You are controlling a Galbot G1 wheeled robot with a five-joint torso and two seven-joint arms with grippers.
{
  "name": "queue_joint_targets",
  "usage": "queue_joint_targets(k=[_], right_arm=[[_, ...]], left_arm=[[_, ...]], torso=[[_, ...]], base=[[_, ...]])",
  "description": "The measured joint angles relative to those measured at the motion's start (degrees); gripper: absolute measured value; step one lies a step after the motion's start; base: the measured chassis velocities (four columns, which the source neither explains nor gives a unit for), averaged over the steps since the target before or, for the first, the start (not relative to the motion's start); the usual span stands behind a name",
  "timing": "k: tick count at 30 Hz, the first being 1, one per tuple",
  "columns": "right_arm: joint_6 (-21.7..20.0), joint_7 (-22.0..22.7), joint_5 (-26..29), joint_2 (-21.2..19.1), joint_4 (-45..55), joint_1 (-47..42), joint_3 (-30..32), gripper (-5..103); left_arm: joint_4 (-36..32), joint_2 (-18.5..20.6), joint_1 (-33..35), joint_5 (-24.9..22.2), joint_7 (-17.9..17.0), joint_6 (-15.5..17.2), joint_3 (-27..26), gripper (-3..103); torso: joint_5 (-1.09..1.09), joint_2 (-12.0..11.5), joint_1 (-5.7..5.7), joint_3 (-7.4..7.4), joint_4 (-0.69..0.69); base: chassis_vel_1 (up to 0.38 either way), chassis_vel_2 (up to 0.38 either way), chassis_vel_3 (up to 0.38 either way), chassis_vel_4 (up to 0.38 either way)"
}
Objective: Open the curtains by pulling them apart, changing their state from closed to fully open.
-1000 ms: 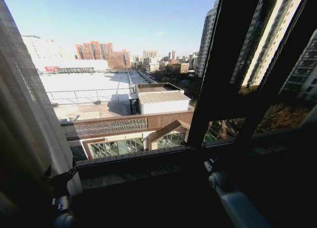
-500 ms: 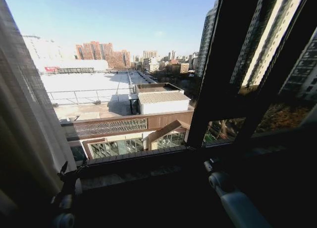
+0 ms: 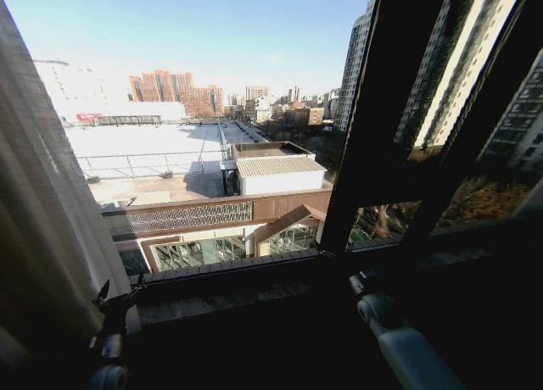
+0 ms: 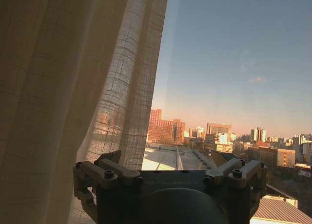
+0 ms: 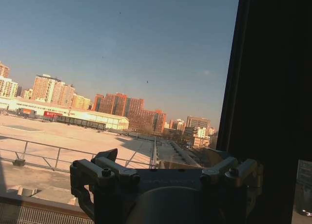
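The curtains [image 3: 42,203] hang at the far left of the window, bunched into soft folds, and the glass is bare across the middle. Through it you can see roofs, tall buildings and blue sky. A dark window frame [image 3: 373,127] stands on the right. The left gripper [image 3: 117,293] is low on the left, just beside the edge of the curtains, and it is released, with its fingers spread and nothing between them. The right gripper [image 3: 363,281] is low on the right, near the dark window frame, well away from the curtains. It is released too and grasps nothing.
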Motion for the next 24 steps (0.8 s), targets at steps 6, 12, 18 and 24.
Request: queue_joint_targets(k=[6,12,18,24], right_arm=[[0.00,0.00,0.00,0.00,0.00,0.00,0.00,100],[0.00,0.00,0.00,0.00,0.00,0.00,0.00,100],[0.00,0.00,0.00,0.00,0.00,0.00,0.00,100],[0.00,0.00,0.00,0.00,0.00,0.00,0.00,100]], left_arm=[[-0.01,0.02,0.02,0.02,-0.02,-0.03,-0.01,100],[-0.04,0.04,0.02,0.03,-0.05,-0.04,-0.01,100],[-0.05,0.05,0.02,0.03,-0.07,-0.04,-0.02,100],[-0.05,0.05,0.02,0.03,-0.11,-0.04,-0.03,100]], torso=[[0.00,0.00,0.00,0.00,0.00],[0.00,0.00,0.00,0.00,0.00],[0.00,0.00,0.00,0.00,0.01],[0.00,0.00,0.01,0.00,0.00]], base=[[0.000,0.000,0.000,0.000],[0.000,0.000,0.000,0.000],[-0.040,-0.043,0.034,0.032],[-0.149,-0.148,0.155,0.153]])
